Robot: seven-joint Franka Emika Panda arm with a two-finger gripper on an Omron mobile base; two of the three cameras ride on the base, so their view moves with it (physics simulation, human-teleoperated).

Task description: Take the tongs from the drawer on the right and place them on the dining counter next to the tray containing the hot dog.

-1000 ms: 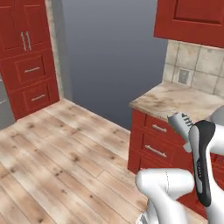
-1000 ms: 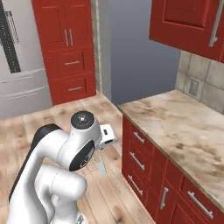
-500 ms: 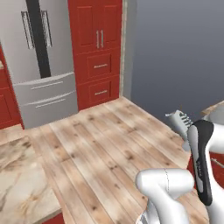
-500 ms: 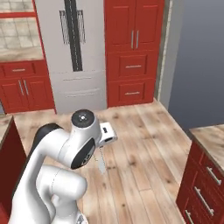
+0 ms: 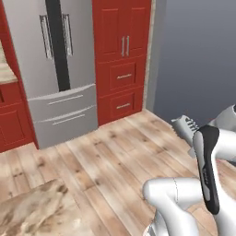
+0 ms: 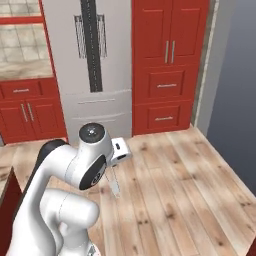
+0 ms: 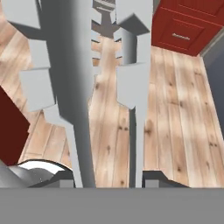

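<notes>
Clenched on the tongs (image 7: 83,87), the gripper (image 7: 109,177) carries them along its own line of sight, so that in the hand view the two grey ridged arms run up from between the fingertips over the plank floor (image 7: 175,109). In the right base view the tongs hang as a thin grey blade below the hand (image 6: 114,181); in the left base view their scalloped tip juts out beside the forearm (image 5: 184,125). Against the earlier pictures the whole scene has swung: the red drawer fronts and marble top close at the right have gone, and the steel fridge (image 5: 55,69) and tall red cabinets (image 6: 170,60) now face the base. That shift is the base turning, not the things moving. The pick-up looks done and the carry is under way; a corner of beige marble counter (image 5: 32,212) shows at lower left.
</notes>
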